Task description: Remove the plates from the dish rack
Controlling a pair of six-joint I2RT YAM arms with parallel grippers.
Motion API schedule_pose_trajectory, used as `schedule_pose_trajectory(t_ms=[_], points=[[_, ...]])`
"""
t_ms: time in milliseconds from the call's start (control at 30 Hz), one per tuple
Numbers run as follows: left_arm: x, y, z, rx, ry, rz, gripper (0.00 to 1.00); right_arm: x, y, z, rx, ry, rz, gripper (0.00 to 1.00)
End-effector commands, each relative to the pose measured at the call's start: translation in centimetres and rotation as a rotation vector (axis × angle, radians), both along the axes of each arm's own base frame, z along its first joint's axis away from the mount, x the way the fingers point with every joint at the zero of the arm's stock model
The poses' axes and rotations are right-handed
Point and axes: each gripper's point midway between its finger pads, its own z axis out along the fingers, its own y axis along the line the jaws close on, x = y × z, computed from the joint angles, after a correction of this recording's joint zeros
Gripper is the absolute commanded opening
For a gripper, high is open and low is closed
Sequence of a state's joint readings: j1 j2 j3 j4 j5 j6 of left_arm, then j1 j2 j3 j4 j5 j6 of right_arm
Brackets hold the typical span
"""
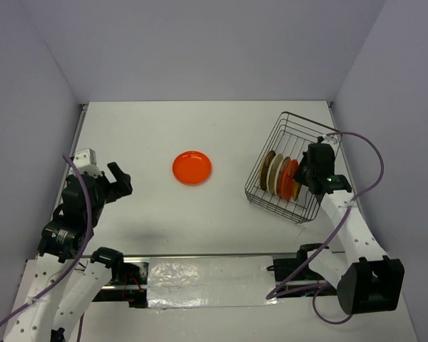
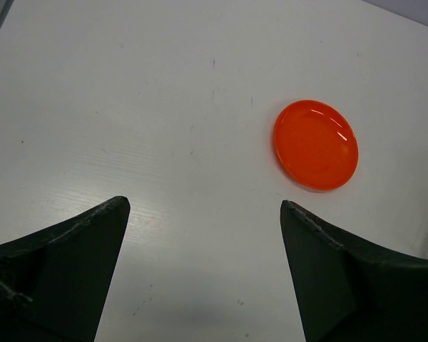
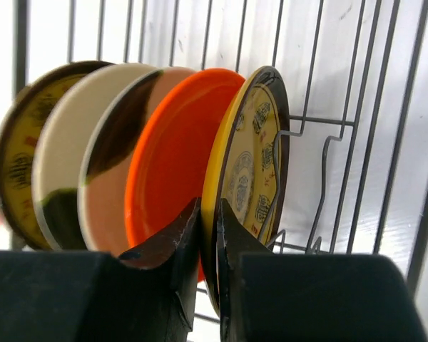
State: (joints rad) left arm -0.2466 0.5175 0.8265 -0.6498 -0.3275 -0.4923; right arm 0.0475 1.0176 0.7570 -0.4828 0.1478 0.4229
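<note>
The wire dish rack (image 1: 294,128) stands at the right and holds several plates on edge. In the right wrist view they stand in a row: a brown patterned plate (image 3: 18,153), two cream plates with dark patches (image 3: 103,153), an orange plate (image 3: 172,153) and a brown plate with yellow patterned centre (image 3: 251,153). My right gripper (image 3: 209,224) is shut on the rim of that last plate inside the rack. One orange plate (image 1: 192,167) lies flat on the table, also in the left wrist view (image 2: 316,144). My left gripper (image 1: 118,180) is open and empty at the left.
The rack's wire rods (image 3: 328,142) stand close around the held plate. The white table (image 1: 164,128) is walled by grey panels. A taped metal strip (image 1: 200,278) runs along the near edge.
</note>
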Motion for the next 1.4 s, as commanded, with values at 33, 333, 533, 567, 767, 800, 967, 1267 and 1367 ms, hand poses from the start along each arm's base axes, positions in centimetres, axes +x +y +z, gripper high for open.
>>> schedule_pose_trajectory(t_ms=[33, 333, 533, 567, 767, 800, 967, 1267, 1367], points=[[1.0, -0.6, 1.5, 0.008, -0.036, -0.031, 1.0, 0.4, -0.7, 8.2, -0.037, -0.19, -0.005, 0.07], [1.9, -3.4, 7.6, -0.121, -0.037, -0.114, 0.99, -1.6, 3.5, 19.8, -0.003, -0.463, 0.214, 0.04], [1.2, -8.6, 15.7, -0.423, -0.123, -0.301, 0.99, -4.6, 14.9, 21.8, -0.113, -0.511, 0.726, 0.0], [0.5, -10.2, 16.4, -0.482, -0.118, -0.385, 0.99, -4.9, 16.0, 21.1, -0.171, -0.489, 0.765, 0.0], [1.5, -13.7, 14.3, -0.657, 0.008, -0.48, 0.99, -7.4, 24.0, 16.6, -0.771, -0.455, 1.002, 0.0], [2.1, -13.9, 12.7, -0.651, 0.066, -0.469, 1.0, -7.5, 26.0, 16.0, -0.83, -0.462, 1.024, 0.0], [2.7, -15.1, 6.9, -0.656, 0.229, -0.485, 1.0, -9.2, 32.4, 16.3, -1.044, -0.572, 1.113, 0.0], [3.9, -15.3, 1.9, -0.648, 0.312, -0.459, 0.72, -10.4, 39.9, 15.9, -1.066, -0.655, 1.249, 0.0], [4.2, -15.9, 0.7, -0.665, 0.336, -0.48, 0.43, -10.4, 40.8, 15.4, -1.056, -0.67, 1.27, 0.0]])
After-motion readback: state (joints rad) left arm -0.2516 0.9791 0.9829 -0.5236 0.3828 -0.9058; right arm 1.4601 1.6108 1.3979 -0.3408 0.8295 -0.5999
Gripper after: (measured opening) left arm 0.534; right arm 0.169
